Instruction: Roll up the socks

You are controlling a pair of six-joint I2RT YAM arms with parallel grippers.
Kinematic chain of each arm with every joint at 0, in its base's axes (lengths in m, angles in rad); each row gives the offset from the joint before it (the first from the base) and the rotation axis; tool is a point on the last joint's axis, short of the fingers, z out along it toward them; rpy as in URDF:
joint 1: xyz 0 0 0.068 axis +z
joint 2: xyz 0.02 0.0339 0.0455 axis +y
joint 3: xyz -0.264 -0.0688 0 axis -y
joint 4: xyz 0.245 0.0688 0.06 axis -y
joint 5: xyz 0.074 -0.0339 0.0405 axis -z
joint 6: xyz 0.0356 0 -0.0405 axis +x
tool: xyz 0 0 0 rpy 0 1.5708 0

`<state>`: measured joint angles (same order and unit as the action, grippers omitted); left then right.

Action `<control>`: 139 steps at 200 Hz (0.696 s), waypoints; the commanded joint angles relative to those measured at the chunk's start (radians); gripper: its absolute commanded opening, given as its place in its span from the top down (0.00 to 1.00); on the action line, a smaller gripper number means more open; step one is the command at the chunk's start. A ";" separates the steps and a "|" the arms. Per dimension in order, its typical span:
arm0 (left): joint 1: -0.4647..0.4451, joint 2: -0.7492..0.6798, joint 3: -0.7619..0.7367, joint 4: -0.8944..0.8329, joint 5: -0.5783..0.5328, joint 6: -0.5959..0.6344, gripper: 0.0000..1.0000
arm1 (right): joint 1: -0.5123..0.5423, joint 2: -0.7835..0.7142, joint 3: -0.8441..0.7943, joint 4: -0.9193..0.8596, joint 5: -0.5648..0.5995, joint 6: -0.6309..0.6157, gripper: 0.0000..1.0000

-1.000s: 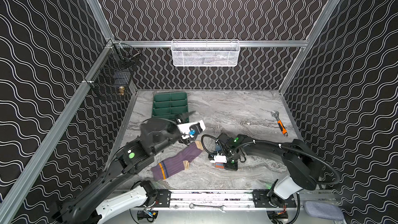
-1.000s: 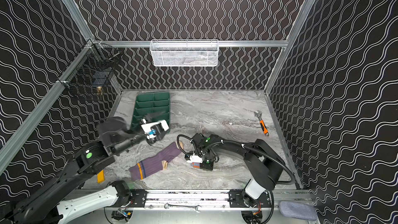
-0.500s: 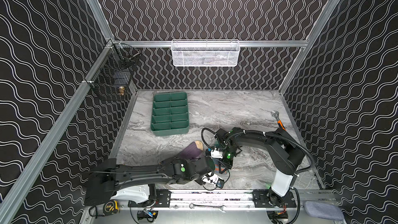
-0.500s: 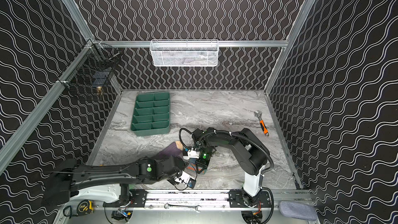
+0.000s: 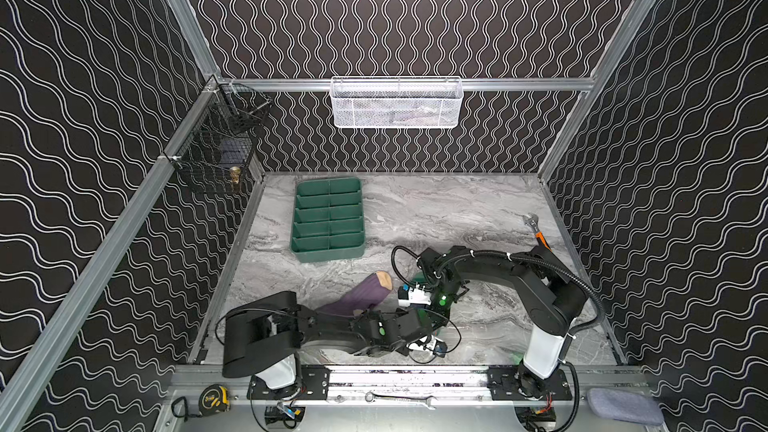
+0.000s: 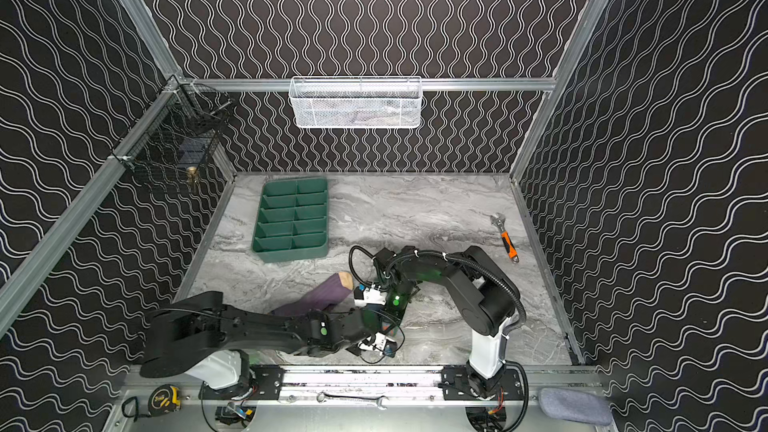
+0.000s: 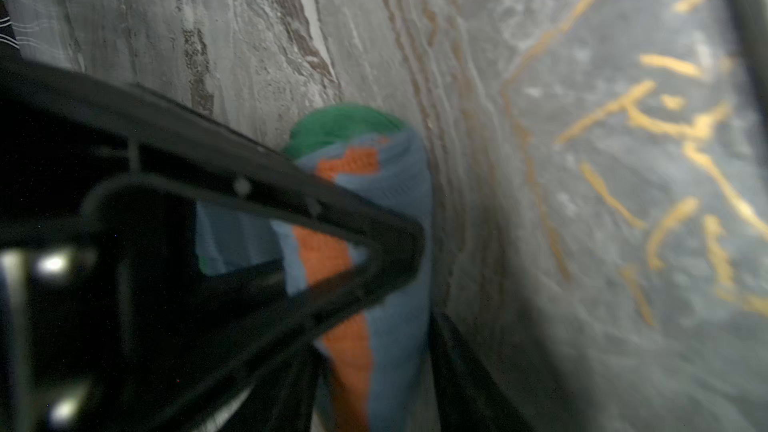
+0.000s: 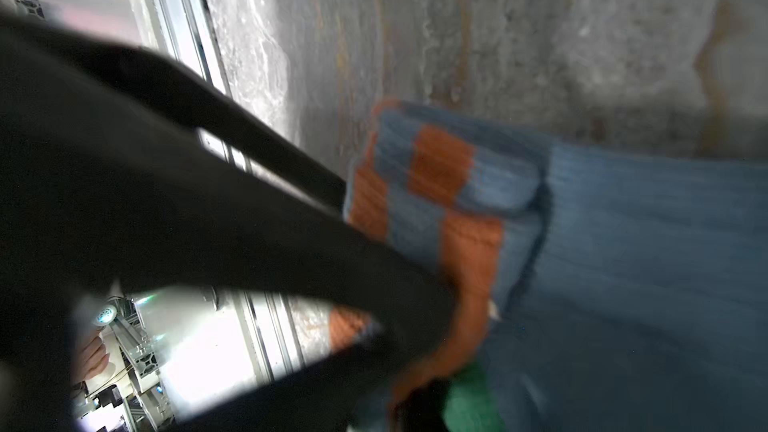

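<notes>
The right end effector (image 8: 432,359) pinches the orange-striped cuff of the ribbed blue sock (image 8: 623,263), at the front of the grey marble counter (image 5: 415,218) beside the purple ribbed sock (image 5: 365,295). The left end effector (image 7: 419,297) straddles it, grip unclear; opposed pulls could undo the fold.

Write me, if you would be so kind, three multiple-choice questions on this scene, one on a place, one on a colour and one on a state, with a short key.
1. Where on the table does the wrench lie?
A front left corner; B by the right edge; C dead centre.
2. What colour is the toe of the purple sock?
A peach; B green; C white.
3. How is the right tool?
A wide open, clear of everything; B half open around the wrench; C shut on the blue sock.

Key: 1 B, both top views show it close to the right wall. 2 A, the sock's far tip is peach. 3 C, the right wrist view shows it pinching the sock's orange cuff.
</notes>
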<state>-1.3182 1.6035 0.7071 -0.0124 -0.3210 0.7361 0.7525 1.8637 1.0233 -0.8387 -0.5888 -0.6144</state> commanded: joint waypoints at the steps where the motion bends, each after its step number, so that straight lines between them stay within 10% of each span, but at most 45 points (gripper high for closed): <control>1: 0.003 0.038 0.008 -0.005 0.014 -0.045 0.63 | 0.004 0.025 -0.012 0.150 0.203 -0.025 1.00; 36: 0.006 0.054 0.022 -0.045 0.051 -0.064 1.00 | 0.003 0.015 -0.014 0.154 0.183 -0.022 1.00; 139: 0.063 0.087 0.106 -0.259 0.233 -0.114 1.00 | -0.024 -0.559 -0.318 0.529 0.460 0.085 0.44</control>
<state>-1.2793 1.6730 0.8108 -0.1066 -0.2565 0.6449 0.7406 1.4269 0.7559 -0.5133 -0.2905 -0.5774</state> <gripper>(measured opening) 0.131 0.522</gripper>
